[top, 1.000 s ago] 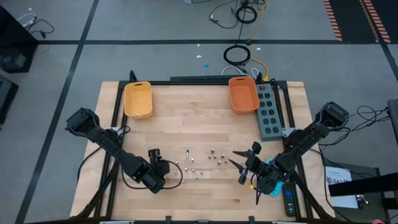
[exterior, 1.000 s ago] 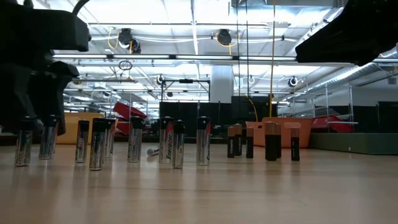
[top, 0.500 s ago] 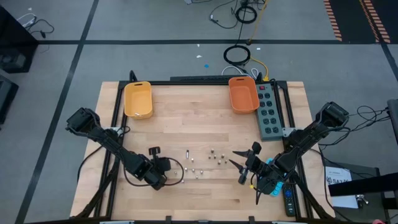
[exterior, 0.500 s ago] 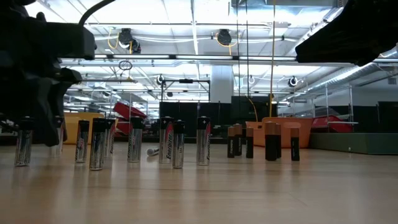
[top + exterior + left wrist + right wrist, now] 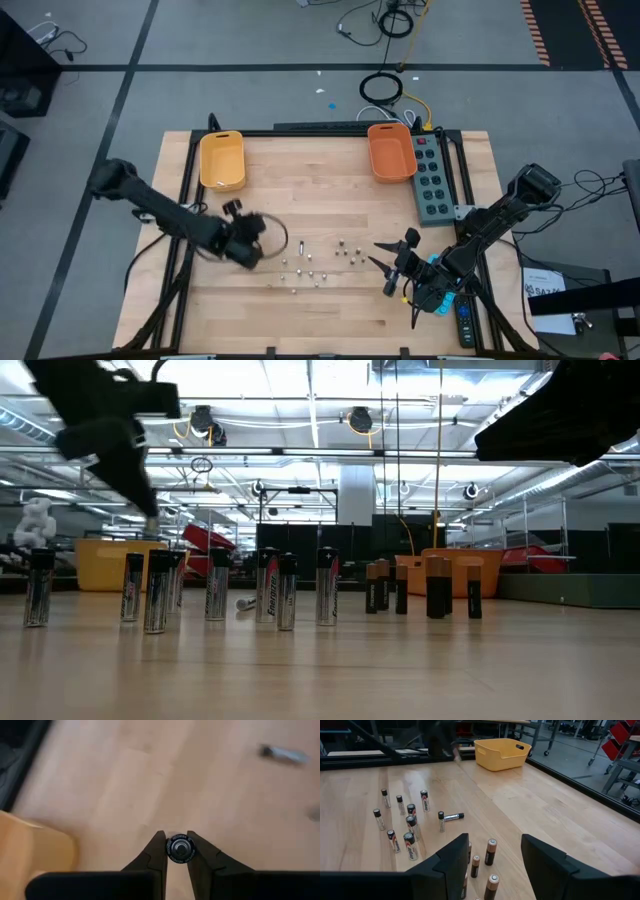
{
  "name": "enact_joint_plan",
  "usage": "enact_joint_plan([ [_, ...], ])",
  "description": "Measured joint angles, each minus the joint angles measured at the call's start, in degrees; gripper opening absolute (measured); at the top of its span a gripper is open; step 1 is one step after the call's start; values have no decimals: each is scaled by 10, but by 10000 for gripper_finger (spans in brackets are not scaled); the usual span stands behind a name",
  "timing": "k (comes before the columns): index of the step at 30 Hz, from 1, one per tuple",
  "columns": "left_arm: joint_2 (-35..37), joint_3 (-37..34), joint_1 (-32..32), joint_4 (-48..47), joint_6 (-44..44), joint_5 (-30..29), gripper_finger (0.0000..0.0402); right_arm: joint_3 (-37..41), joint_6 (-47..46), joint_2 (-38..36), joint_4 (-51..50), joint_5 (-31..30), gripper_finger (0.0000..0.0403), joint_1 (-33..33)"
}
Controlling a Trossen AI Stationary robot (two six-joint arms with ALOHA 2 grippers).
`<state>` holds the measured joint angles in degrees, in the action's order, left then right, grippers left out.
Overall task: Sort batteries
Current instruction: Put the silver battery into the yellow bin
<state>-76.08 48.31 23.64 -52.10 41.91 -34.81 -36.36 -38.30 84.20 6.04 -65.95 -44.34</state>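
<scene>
Several small batteries [image 5: 310,265] stand upright on the wooden table; one lies on its side [image 5: 452,816]. The silver-and-black ones [image 5: 150,590] stand to the left and the copper-topped ones [image 5: 489,851] to the right. My left gripper [image 5: 234,208] hangs above the table between the cluster and the yellow bin [image 5: 222,160], shut on one battery [image 5: 180,849]. My right gripper [image 5: 385,266] stands open near the table's right side, just short of the copper-topped batteries, with nothing between its fingers [image 5: 455,860]. My left gripper pinches a single battery between its two fingertips [image 5: 159,845]. The wrist view shows the battery end-on, its round end cap [image 5: 180,849] facing the camera. The fingers slant down from above, and the battery is lifted clear of the table.
An orange bin [image 5: 390,152] sits at the far right beside a grey-green power strip [image 5: 432,178]. A blue device [image 5: 465,322] lies at the near right edge. Bare wood lies between the two bins and in front of the batteries.
My left gripper has shut on a battery at the left end of the silver group and lifted it clear of the table. It has then moved up and toward the table's far-left, toward the yellow bin. The other batteries stay standing where they were.
</scene>
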Motion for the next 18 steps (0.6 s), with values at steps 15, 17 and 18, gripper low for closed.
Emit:
enact_joint_plan([
  [15,156,0,-311,-67,-166,28,52,0,0,0,0,0,173,0],
  [17,156,0,-344,-74,-180,50,52,0,0,0,0,0,173,0],
  [18,156,0,-361,-76,-189,59,52,0,1,0,0,0,173,0],
])
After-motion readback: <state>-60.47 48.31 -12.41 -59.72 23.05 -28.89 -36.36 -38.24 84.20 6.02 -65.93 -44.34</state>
